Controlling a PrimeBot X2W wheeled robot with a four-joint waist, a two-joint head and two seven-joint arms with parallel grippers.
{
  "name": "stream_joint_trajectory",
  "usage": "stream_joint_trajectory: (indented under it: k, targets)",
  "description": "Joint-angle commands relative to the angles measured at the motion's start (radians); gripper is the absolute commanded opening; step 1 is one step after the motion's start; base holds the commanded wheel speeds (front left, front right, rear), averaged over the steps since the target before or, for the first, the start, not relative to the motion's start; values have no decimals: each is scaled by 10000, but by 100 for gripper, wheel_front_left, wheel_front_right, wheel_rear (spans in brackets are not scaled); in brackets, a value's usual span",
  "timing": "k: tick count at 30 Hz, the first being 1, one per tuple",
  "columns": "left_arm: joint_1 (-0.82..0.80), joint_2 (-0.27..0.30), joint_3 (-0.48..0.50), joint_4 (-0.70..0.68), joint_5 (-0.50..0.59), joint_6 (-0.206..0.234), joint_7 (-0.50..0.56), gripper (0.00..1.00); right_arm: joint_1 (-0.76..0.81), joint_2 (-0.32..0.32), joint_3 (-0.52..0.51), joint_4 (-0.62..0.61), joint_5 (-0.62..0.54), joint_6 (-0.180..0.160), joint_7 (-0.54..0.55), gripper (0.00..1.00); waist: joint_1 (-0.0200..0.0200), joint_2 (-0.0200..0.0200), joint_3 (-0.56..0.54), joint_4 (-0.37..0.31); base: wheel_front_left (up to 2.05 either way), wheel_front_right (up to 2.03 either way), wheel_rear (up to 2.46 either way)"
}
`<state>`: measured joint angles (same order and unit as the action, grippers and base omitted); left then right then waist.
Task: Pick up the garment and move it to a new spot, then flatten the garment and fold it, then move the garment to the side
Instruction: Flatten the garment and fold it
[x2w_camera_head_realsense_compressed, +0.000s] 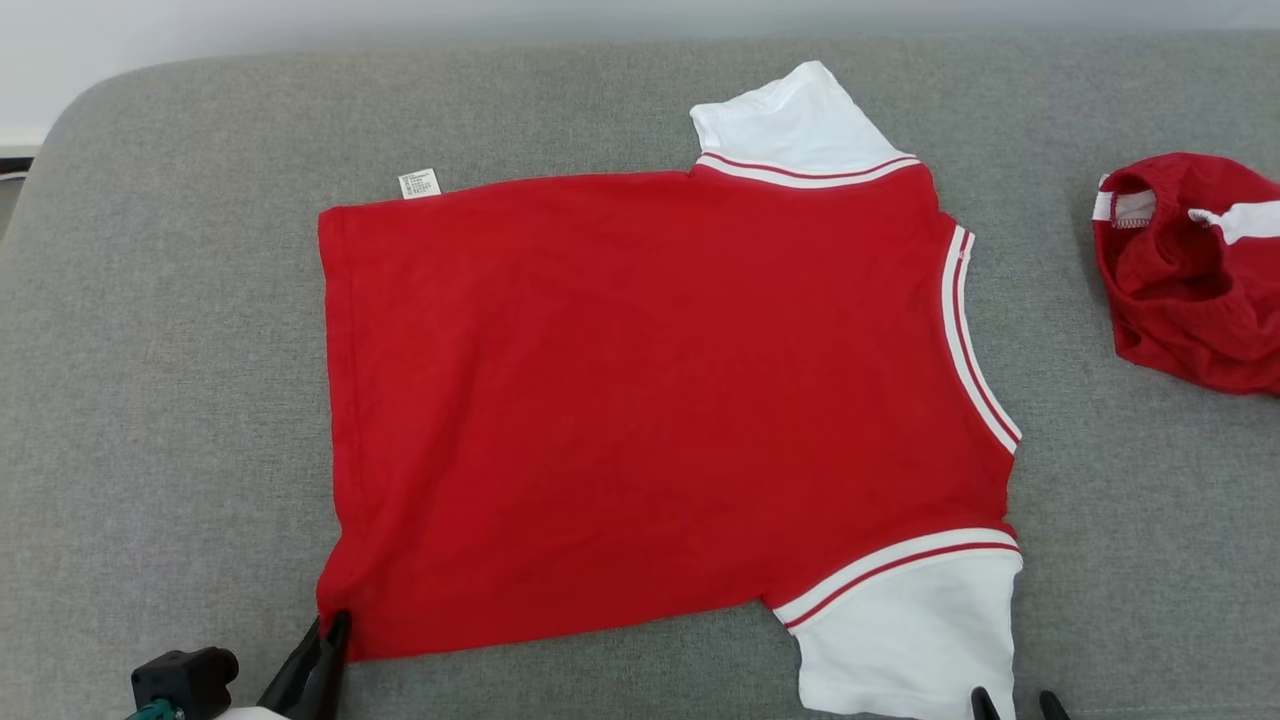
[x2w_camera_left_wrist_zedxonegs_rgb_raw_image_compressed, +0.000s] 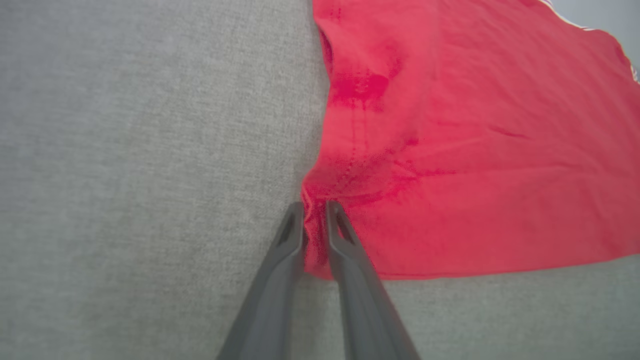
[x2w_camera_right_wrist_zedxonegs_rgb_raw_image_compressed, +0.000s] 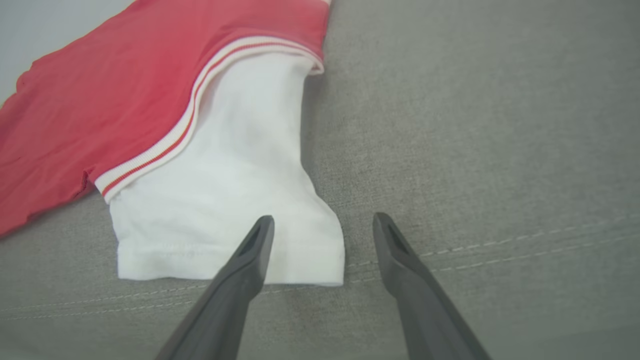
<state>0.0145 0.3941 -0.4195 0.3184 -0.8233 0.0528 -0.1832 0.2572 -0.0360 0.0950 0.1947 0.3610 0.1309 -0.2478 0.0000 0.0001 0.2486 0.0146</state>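
Lower left: tight pinch by the left gripper (x2w_camera_head_realsense_compressed: 335, 622) on the near hem corner of the red knit T-shirt with white sleeves and striped trim (x2w_camera_head_realsense_compressed: 640, 400), cloth bunched between the two fingers. Shirt spread flat across the middle of the grey woven sofa cushion (x2w_camera_head_realsense_compressed: 150, 400), with a small white care label (x2w_camera_head_realsense_compressed: 418, 184) poking out at the far hem corner. Further right: right gripper (x2w_camera_head_realsense_compressed: 1015, 697) spread wide and holding nothing, one finger over the outer corner of the near white sleeve (x2w_camera_right_wrist_zedxonegs_rgb_raw_image_compressed: 225, 200), the other over bare cushion. Far right, well apart: a crumpled red-and-white garment (x2w_camera_head_realsense_compressed: 1190, 280).

Likely trouble: a lift from the hem corner alone, dragging the flat shirt into creases; a pinch on just one layer, slipping free; a right-hand close that grabs cushion rather than sleeve.

Containers — none to report; just the cushion, bearing both garments.
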Motion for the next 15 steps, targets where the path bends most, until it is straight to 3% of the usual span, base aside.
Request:
stream_joint_trajectory:
  k: [1,3,8,9,10,11,15]
  targets:
    - [-441,211,346,-186,-99,-64,69,15,-188,-143,331,93,295,-2,-139,100,0,-1,134,-10,0,0,0]
    - [-518,248,345,-209,-81,-76,75,1,-350,-143,391,295,454,-2,-139,100,0,-1,222,-32,0,0,0]
    - [-642,266,344,-195,-69,-86,62,0,-654,-143,593,686,933,-2,-139,100,0,-1,335,-74,0,0,0]
    - [-663,266,344,-189,-70,-92,51,0,-734,-143,641,758,1043,-2,-139,87,0,-1,347,-83,0,0,0]
    - [-700,266,329,-174,-69,-108,49,0,-874,-143,808,895,1181,-2,-139,29,0,-1,373,-85,0,0,0]
    - [-722,262,325,-170,-72,-120,42,0,-918,-143,909,972,1328,-2,-139,0,0,-1,374,-83,0,0,0]
    - [-775,279,350,-169,-80,-113,-1,0,-1002,-143,1036,1168,1764,-2,-139,0,0,-1,393,-81,0,0,0]
